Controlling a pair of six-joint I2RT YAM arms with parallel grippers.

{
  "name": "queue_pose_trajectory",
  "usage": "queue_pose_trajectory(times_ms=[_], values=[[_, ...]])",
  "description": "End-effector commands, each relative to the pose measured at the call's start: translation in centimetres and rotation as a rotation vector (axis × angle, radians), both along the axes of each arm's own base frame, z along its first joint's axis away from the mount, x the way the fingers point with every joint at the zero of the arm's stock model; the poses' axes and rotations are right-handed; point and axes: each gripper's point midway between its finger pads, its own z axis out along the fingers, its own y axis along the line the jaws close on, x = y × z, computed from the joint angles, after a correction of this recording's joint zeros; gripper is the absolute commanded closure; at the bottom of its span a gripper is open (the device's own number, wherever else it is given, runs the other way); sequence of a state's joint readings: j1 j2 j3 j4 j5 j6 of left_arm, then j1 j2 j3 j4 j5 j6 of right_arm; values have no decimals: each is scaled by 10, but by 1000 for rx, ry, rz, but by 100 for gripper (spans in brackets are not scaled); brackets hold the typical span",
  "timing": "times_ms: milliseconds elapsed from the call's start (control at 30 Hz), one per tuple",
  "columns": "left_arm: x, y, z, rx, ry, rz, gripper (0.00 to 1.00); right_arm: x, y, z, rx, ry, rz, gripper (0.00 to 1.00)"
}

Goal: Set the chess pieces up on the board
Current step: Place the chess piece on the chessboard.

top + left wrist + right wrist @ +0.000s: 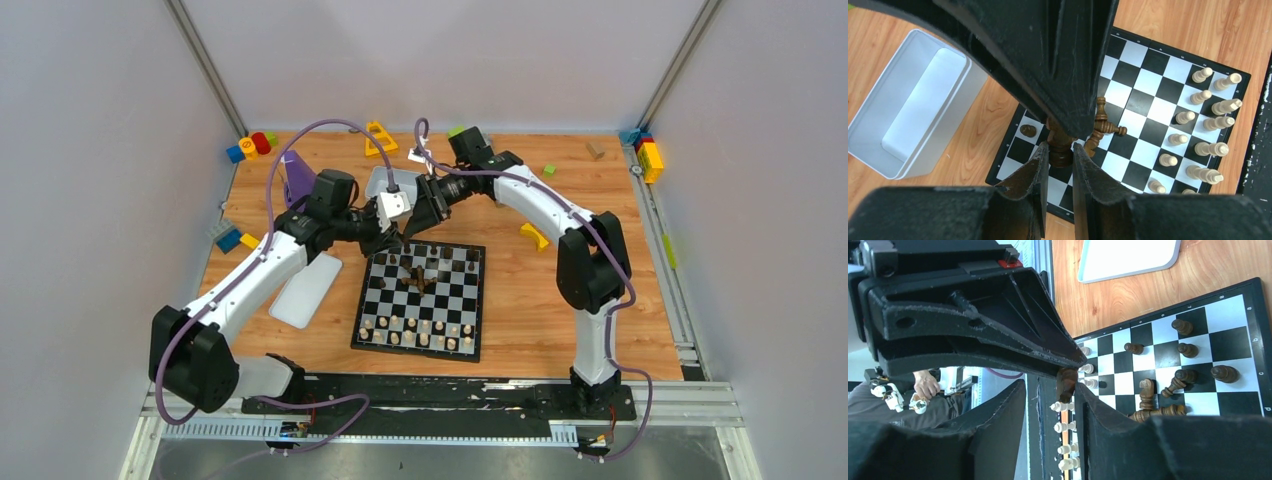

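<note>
The left gripper (1063,142) clamps a dark brown piece (1060,152) at lower centre of its wrist view, over the chessboard (1143,75). The right gripper (1068,376) pinches another dark piece (1066,384). Toppled dark pieces (1104,127) lie mid-board. Pale pieces (1208,120) stand in two rows at right, and a white tray (878,135) sits at left.

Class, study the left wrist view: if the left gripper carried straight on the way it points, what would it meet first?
A dark brown piece standing right between the fingers of the left gripper, then the board beneath it. Whether the fingers already touch it is unclear.
</note>
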State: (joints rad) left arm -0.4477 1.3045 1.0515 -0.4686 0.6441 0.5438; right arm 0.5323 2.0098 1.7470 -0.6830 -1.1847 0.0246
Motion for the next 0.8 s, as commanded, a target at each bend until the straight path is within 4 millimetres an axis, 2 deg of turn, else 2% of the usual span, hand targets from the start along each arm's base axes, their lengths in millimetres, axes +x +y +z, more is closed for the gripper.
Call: queue_pose_trajectory(times_ms=[0, 367, 533, 600, 633, 767], values=[[9, -7, 12, -16, -48, 0, 82, 1, 10, 13, 49, -19, 32, 62], [13, -7, 9, -9, -47, 18, 82, -2, 11, 2, 30, 1, 35, 74], [14, -7, 8, -9, -44, 26, 80, -1, 11, -1, 19, -5, 28, 90], [15, -6, 8, -7, -48, 34, 76, 1, 10, -2, 10, -16, 17, 97], [15, -6, 8, -8, -46, 38, 71, 2, 10, -2, 2, -29, 9, 100], [18, -1, 12, -2, -60, 71, 52, 22, -7, 2, -41, -118, -69, 100]])
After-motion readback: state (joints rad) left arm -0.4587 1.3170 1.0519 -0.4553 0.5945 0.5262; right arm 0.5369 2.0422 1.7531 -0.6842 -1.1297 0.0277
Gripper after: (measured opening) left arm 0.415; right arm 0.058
